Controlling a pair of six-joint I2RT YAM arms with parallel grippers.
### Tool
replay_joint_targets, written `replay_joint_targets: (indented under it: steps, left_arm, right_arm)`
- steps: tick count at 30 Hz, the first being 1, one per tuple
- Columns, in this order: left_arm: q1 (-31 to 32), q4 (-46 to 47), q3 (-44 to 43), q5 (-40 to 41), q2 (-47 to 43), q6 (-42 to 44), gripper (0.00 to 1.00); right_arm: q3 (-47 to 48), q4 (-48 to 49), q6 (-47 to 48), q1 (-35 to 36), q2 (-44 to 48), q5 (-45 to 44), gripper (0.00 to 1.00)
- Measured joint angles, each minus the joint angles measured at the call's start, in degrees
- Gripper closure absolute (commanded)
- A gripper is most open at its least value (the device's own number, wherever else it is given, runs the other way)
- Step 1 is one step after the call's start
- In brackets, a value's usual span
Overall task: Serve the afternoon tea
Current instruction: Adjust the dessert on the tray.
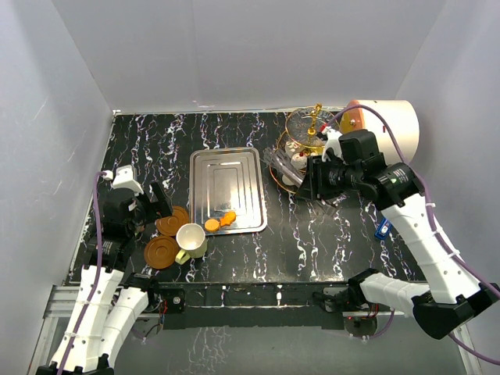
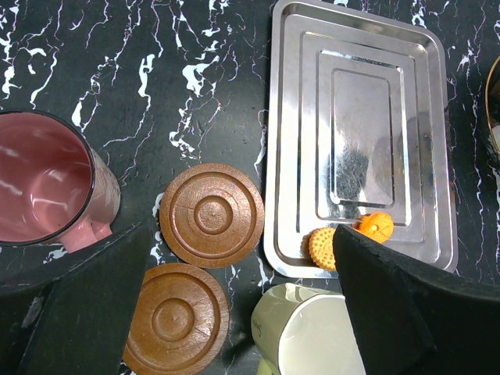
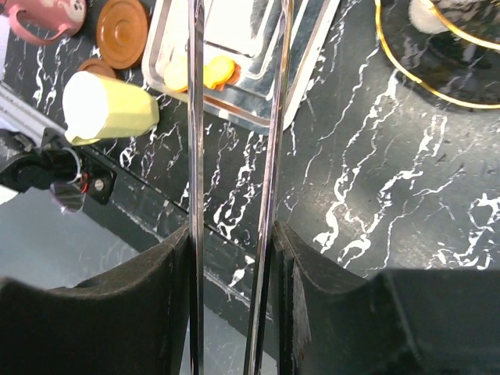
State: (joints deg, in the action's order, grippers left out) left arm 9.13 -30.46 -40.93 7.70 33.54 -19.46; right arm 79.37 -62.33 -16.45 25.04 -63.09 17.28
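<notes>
Closest to the right wrist lens, the black fingers [image 3: 117,312] of my right end effector [image 3: 233,234] are clenched on a pair of steel tongs [image 3: 195,156], pressing the two shiny blades close together. The tips run out of the top of that view, so I cannot tell whether they carry anything. From above, this end effector sits at the right of the black marbled surface [image 1: 312,242], just beside the glass stand [image 1: 308,129] with its gold frame, and a small white cake [image 1: 299,162] shows on a lower tier. To the right of the stand lies a big white cylinder [image 1: 387,125] with an orange end. My left end effector [image 2: 234,312] is released, jaws spread wide, hovering over the left side of the surface. Below it I see a brown saucer [image 2: 211,215] and a second saucer [image 2: 176,316] just beside it. The pink cup [image 2: 39,187] stands on the surface to their left, and the cream cup [image 2: 305,332] stands mouth up to their right, near the front corner of the steel tray [image 2: 359,117]. At the tray's near edge lie an orange cake [image 2: 375,226] and a tan round cake [image 2: 322,246], touching each other.
</notes>
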Motion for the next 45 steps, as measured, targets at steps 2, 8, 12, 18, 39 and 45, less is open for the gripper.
replay_joint_targets:
  steps: [2,8,12,18,39,45]
  left_arm:
    - [0.0,0.0,0.0,0.0,0.0,0.0,0.01]
    - [0.0,-0.02,0.0,-0.02,0.02,0.0,0.01]
    - [0.0,-0.02,0.0,-0.02,0.02,0.0,0.01]
    - [0.0,-0.02,-0.02,0.0,0.07,0.0,0.01]
    - [0.0,-0.02,0.0,0.02,0.07,0.0,0.01]
    - [0.0,-0.02,0.0,0.02,0.09,0.0,0.01]
  right_arm:
    - [-1.11,0.85,-0.17,0.0,0.07,2.01,0.64]
    - [-5.75,1.44,-0.26,0.44,-0.31,5.44,0.63]
    - [-7.26,1.46,-0.22,1.84,-0.96,5.81,0.62]
    - [-10.71,3.19,-1.68,8.22,-2.58,4.11,0.62]
    - [-13.6,13.18,-13.73,30.1,-18.73,-9.88,0.61]
    - [-13.6,14.93,-14.97,30.08,-19.08,-10.93,0.61]
